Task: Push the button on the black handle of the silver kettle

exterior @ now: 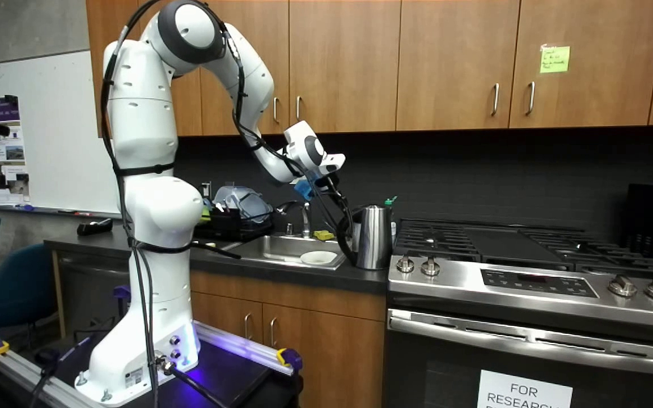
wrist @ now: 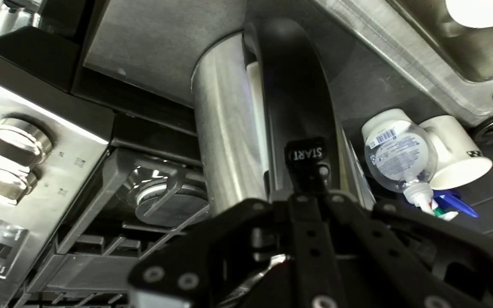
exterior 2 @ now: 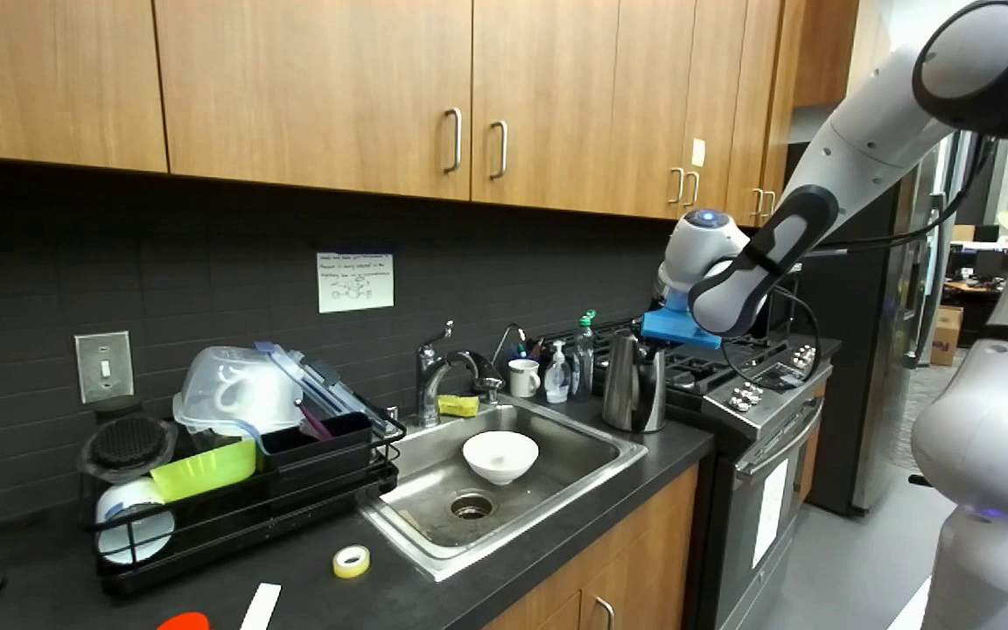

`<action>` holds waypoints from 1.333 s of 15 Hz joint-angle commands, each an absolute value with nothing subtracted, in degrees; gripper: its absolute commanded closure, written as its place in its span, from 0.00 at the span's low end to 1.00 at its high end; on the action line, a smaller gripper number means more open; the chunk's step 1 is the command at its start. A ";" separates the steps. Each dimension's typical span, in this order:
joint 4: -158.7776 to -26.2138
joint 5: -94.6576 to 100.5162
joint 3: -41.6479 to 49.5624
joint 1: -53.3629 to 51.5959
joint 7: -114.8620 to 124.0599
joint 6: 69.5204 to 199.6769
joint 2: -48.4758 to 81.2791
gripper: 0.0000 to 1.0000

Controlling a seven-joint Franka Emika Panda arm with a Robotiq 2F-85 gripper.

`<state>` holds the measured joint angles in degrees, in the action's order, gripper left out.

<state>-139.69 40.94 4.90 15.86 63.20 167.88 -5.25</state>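
Silver and upright, the kettle (exterior: 376,239) stands between sink (exterior 2: 548,502) and stove (exterior: 536,309), bare worktop (wrist: 156,47) separating it from the front edge. The gripper (wrist: 308,196) is narrow, fingers together, tips just beside the START button (wrist: 305,155) on the black handle (wrist: 294,85); whether they touch it I cannot tell. Soap bottle (wrist: 400,152) and mug (wrist: 458,147) stand toward the wall (exterior 2: 469,271).

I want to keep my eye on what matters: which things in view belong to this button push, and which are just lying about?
Part of the job:
silver kettle
black handle
START button
tool

Just lying about:
white bowl
yellow sponge
white mug
pump bottle
tape roll
dish rack
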 commanded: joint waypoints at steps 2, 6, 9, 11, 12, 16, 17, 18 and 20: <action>-138.60 39.81 5.08 15.63 62.28 169.83 -2.94 1.00; -138.67 40.20 5.02 15.75 62.64 169.45 -3.47 1.00; -138.95 41.57 4.67 15.88 63.34 167.98 -5.53 1.00; -139.13 42.24 4.46 15.91 63.74 167.34 -6.74 1.00; -139.20 42.86 4.32 15.99 64.17 167.14 -7.33 1.00; -140.74 43.85 3.38 15.53 64.55 165.64 -10.84 1.00; -141.40 42.33 3.03 14.83 63.78 164.47 -11.80 1.00; -142.02 40.88 2.53 14.11 64.04 162.73 -12.78 0.90; -140.42 41.74 2.89 14.58 63.64 164.04 -10.32 0.70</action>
